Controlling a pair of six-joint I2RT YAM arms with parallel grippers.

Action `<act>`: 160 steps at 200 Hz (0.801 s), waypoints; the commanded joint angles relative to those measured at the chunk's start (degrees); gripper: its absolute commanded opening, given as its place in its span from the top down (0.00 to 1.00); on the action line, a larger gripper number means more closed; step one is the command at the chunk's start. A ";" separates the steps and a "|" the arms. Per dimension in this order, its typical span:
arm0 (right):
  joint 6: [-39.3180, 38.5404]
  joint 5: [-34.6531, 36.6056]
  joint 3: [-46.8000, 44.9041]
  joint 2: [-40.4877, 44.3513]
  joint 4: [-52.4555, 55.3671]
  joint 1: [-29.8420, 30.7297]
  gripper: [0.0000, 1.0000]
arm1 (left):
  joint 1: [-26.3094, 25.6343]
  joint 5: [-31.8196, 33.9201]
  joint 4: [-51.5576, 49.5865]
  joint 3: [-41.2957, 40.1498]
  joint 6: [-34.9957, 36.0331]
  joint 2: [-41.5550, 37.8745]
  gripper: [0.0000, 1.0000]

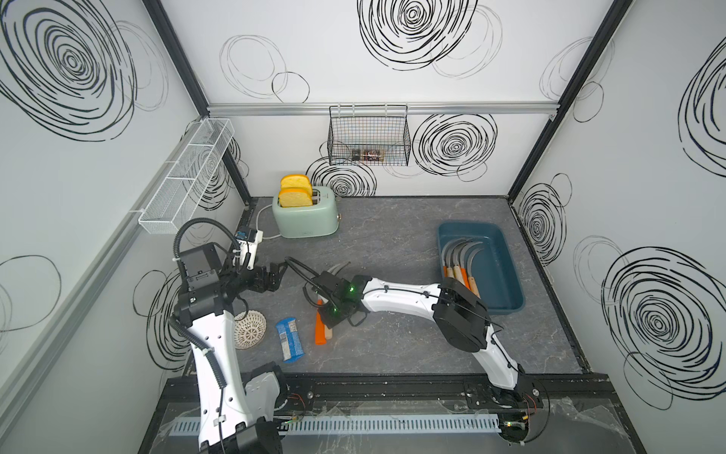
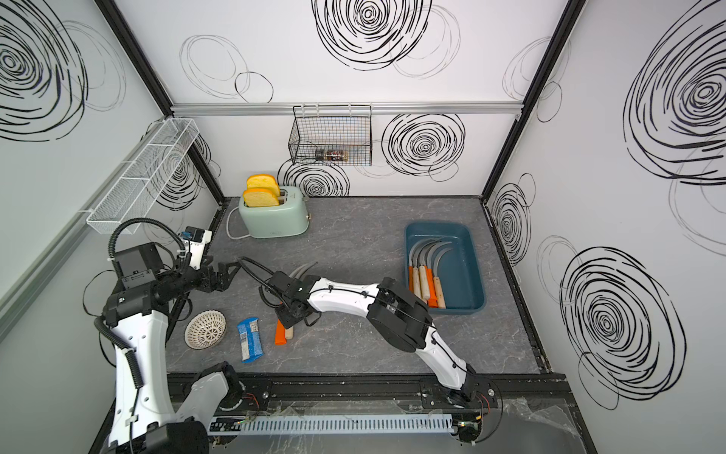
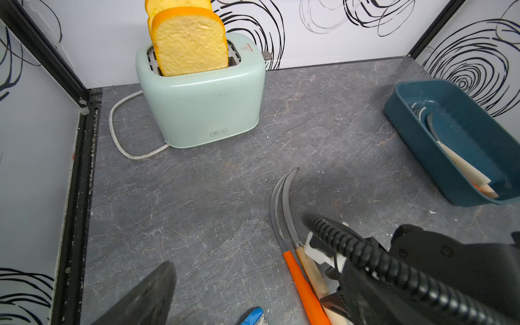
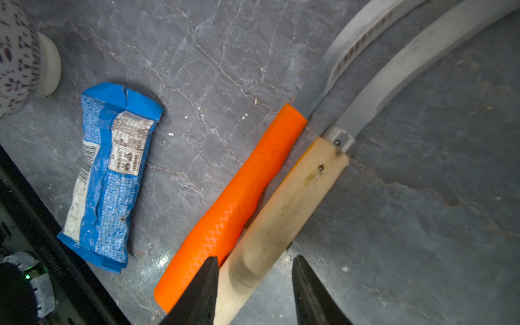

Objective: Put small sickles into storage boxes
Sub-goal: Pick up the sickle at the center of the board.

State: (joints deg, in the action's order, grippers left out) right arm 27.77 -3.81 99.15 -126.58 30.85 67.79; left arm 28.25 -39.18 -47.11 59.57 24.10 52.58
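Two small sickles (image 4: 233, 202) parallel, front-to-back, blades rearward

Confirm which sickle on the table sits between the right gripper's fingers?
The pale wood-handled sickle; the fingers straddle its handle end, while the orange-handled sickle lies alongside, not between them.

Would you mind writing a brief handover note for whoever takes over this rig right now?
Right gripper: open, jaws straddling the handle of the wood-handled sickle on the table, not yet closed.
Left gripper: open, empty, hovering aside.
Done: several sickles lie in the teal tub.
Remaining: the wood-handled sickle and the orange-handled sickle beside it.
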 commanded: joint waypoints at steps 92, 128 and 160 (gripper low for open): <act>-0.96 3.87 2.03 -2.55 6.67 0.59 0.54 | 0.58 -2.22 -0.97 2.42 1.56 -0.11 0.04; -0.87 6.11 -0.07 -1.19 6.94 0.44 0.54 | 0.59 -2.15 -1.23 2.65 1.76 -0.11 0.04; -0.96 6.90 -1.23 -0.64 7.29 0.03 0.55 | 0.53 -2.29 -1.40 2.96 1.78 -0.08 0.04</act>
State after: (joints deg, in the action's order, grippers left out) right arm 27.55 1.08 99.83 -128.77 35.46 67.88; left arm 28.32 -39.75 -48.05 60.55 24.47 52.47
